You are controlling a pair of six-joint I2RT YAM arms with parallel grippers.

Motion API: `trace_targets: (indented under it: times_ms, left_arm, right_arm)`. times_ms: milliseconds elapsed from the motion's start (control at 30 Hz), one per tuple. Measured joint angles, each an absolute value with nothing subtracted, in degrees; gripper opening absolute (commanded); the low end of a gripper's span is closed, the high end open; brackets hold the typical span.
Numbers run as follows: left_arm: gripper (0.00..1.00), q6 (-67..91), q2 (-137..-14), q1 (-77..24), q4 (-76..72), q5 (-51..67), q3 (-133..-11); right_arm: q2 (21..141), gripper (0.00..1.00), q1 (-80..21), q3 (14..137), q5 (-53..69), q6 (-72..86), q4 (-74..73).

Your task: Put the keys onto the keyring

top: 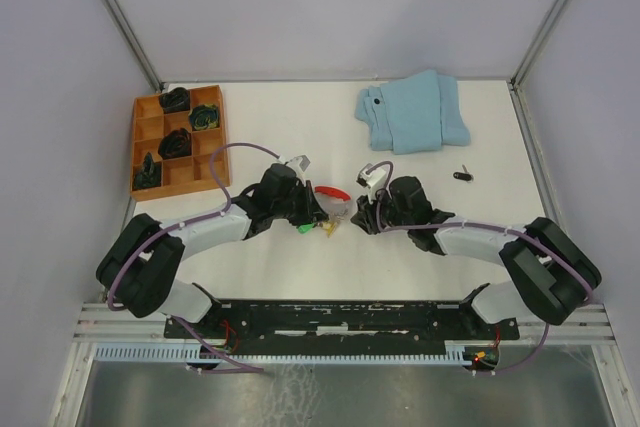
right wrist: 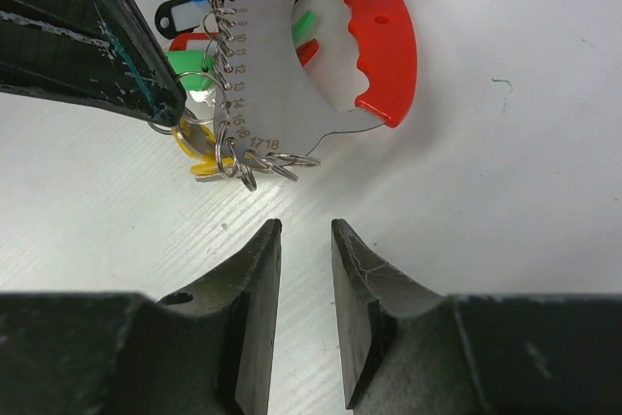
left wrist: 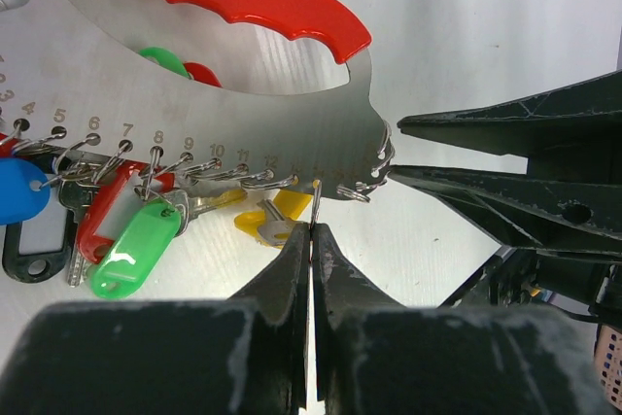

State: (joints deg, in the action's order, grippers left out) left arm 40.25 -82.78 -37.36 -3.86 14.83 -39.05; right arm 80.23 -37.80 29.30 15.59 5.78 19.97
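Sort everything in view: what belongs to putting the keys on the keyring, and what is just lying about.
Job: grey metal keyring with red plastic grip; keys with coloured plastic tags; left pincer; right pincer.
Lying about: folded light-blue cloth; orange compartment tray holding dark lumps; small black object near the cloth.

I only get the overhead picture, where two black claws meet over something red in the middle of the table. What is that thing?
Observer: It is the keyring, a flat metal plate with a red grip and a row of numbered holes along one edge.
Visitor: What is the left claw doing to it?
Observer: The left gripper is shut on a thin wire ring at that edge, next to a yellow key.
Visitor: And the right one?
Observer: The right gripper is open and empty, its tips pointing at the wire loops on the plate's end.
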Motion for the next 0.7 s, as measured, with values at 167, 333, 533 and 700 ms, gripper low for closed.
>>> trace_targets:
  times_ms: [167, 333, 533, 700]
  left_arm:
    - [0.03, 40.2, -82.8, -37.4, -3.0, 14.9, -39.1]
    - [0.03, 40.2, -82.8, -37.4, -3.0, 14.9, -39.1]
    - [0.03, 40.2, -82.8, -37.4, -3.1, 14.9, -39.1]
    - [0.03, 40.2, -82.8, -37.3, -3.1, 14.6, -39.1]
  right_arm:
    - [83.0, 0.35, -38.2, 29.5, 16.7, 5.7, 22.5]
    - [84.9, 0.35, -38.4, 30.2, 18.0, 5.8, 24.3]
    - [85.3, 0.31, -38.9, 31.2, 20.4, 6.0, 26.2]
    - [85.3, 0.19, -38.9, 31.4, 21.9, 6.3, 26.1]
